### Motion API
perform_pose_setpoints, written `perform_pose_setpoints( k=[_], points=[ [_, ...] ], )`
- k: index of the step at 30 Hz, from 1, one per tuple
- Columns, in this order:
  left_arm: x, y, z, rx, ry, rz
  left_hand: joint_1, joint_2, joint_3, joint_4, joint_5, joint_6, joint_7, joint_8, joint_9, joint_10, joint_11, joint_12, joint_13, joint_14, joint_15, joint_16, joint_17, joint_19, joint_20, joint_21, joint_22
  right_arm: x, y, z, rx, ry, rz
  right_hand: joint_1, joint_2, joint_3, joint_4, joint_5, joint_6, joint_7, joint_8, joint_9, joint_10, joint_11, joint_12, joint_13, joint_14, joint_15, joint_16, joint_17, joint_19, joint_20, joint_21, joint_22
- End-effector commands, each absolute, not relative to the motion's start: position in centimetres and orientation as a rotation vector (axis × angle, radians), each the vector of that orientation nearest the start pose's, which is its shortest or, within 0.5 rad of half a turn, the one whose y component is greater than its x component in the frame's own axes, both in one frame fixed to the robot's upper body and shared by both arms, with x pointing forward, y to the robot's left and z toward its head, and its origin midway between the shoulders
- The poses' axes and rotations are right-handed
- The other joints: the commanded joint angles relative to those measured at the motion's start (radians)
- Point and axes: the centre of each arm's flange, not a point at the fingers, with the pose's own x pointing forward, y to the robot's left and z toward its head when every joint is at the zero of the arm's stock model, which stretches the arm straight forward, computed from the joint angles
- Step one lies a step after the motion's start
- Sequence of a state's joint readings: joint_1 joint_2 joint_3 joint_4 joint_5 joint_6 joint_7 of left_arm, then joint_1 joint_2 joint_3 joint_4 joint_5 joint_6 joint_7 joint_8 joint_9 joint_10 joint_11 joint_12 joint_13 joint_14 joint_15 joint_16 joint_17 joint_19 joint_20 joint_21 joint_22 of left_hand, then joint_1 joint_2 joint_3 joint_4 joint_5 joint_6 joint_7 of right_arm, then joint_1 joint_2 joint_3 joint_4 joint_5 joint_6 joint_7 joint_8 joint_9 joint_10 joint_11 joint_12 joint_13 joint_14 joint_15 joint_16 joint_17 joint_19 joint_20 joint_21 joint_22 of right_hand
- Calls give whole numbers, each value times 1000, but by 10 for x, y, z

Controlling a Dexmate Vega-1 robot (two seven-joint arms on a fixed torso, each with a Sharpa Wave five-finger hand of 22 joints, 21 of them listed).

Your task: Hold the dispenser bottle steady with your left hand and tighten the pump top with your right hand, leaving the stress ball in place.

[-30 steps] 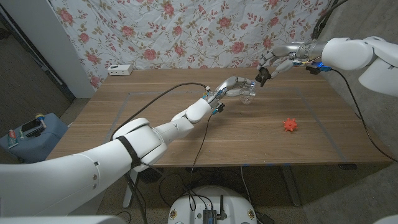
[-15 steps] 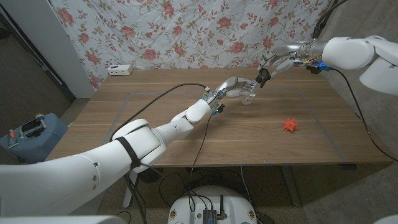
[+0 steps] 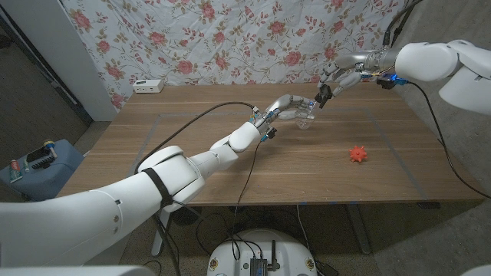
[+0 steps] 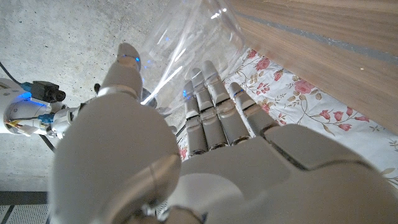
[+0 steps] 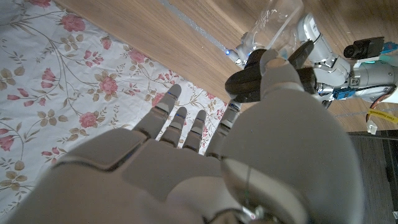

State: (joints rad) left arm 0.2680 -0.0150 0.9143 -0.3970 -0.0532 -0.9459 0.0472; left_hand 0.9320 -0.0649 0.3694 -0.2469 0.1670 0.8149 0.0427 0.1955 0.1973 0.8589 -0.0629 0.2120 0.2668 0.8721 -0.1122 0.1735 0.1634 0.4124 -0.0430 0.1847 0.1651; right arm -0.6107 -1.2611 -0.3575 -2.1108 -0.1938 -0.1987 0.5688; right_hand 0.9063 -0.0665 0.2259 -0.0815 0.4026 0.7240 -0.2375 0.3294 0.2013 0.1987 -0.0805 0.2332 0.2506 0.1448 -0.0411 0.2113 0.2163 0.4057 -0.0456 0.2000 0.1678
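The left hand [image 3: 290,106] gripped the clear dispenser bottle [image 3: 305,116] at the table's [image 3: 192,161] far side. The right hand [image 3: 328,83] pinched its pump top [image 3: 317,98]. The orange stress ball [image 3: 357,154] lay well apart from the bottle, nearer the robot; a white box [image 3: 149,86] sat at the table's far left edge.

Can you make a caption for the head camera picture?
Left hand holds the clear bottle; right hand works its pump top; orange stress ball sits apart.
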Motion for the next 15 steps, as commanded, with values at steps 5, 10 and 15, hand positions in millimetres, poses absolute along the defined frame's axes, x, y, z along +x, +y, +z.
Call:
perform_pose_setpoints(
  k=[5,10,15],
  points=[
    [652,-10,29,597,-1012,-613,-66,85,106,96,5,119,-65,6,5,18,-13,11,3,10,-59,3,0,9,-96,3,3,483,-282,189,-1677,-415,253,-29,2,-11,10,-8,44,16,1,3,17,21,8,-1,11,-29,10,3,22,-21,4,1],
    [653,-10,28,603,-1012,-603,-66,87,107,96,5,118,-64,5,5,18,-17,11,3,11,-59,3,0,9,-96,3,3,484,-283,190,-1662,-408,257,-40,2,-17,14,-11,49,16,-1,2,24,28,10,-2,17,-27,12,3,27,-19,4,1],
    [654,-11,29,606,-1011,-592,-66,88,108,96,5,119,-65,6,5,19,-16,12,4,12,-59,4,0,9,-96,3,3,486,-283,191,-1651,-391,260,-53,-1,-23,19,-14,51,16,-4,0,27,31,10,-2,20,-22,12,4,30,-15,3,1]
  ],
)
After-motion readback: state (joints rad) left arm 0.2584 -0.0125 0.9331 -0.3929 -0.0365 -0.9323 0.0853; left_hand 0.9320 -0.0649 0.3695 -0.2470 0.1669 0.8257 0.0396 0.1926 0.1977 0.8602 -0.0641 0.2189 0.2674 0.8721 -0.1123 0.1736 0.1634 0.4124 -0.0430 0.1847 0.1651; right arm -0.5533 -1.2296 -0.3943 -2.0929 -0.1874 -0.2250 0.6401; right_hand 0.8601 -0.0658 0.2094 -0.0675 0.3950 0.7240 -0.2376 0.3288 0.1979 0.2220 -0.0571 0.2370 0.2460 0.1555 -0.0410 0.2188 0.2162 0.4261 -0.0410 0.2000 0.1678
